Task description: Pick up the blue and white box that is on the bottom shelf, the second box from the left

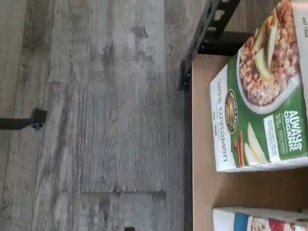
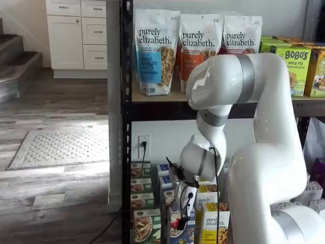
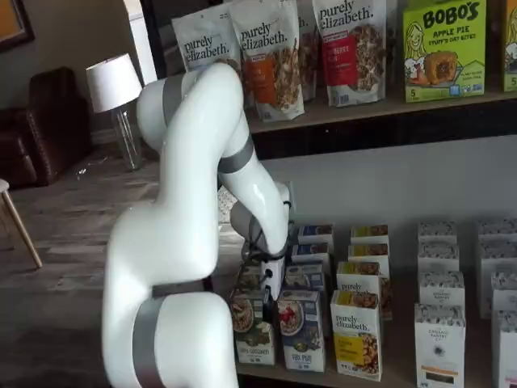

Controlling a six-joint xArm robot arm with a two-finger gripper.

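On the black steel-post rack point(image 2: 125, 127) in front of you, the white xArm point(image 3: 186, 242) bends down from the level of the upper tier, where the purely elizabeth granola bags point(image 3: 266, 56) stand, toward the bottom shelf point(image 1: 240, 187). That shelf carries rows of small upright cartons running front to back. At its left end the green-and-white apple cinnamon carton point(image 1: 260, 96) stands at the board's front corner, and the wrist view looks down past it to the grey plank floor point(image 1: 96, 120).

Your target, the blue and white box point(image 3: 300, 327), stands upright just beside that green carton, in the front row, with the yellow-and-white purely elizabeth carton point(image 3: 357, 331) on its other side. Only one edge of it shows in the wrist view.

The gripper point(image 3: 272, 295) hangs just in front of the blue and white box, its jaws spread to their widest and holding nothing.
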